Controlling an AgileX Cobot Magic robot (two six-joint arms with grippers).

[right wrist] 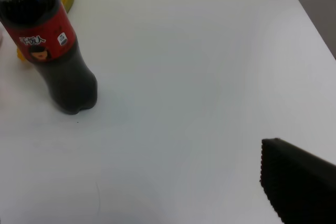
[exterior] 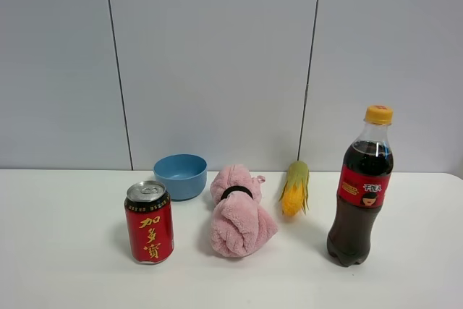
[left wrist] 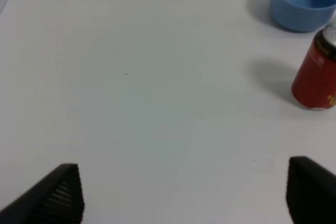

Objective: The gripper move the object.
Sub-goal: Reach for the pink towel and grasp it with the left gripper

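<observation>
The left gripper (left wrist: 184, 167) has jaws spread wide over the counter (left wrist: 157, 77), can (left wrist: 315, 72) ahead (right gripper (right wrist: 296, 182): one jaw shows, cannot tell).

Bright, even light throughout. The can (exterior: 150, 222) casts a soft shadow leftward on the white worktop (exterior: 65, 265). Wrist views are slightly soft, with the dark fingers (left wrist: 58, 198) blurred.

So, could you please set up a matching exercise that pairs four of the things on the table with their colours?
Things:
1. bowl
2. can
3. rolled towel
4. corn cob

Colours:
A. pink
B. yellow
C. blue
D. red

Pairs: 1-C, 2-D, 3-A, 4-B.
</observation>
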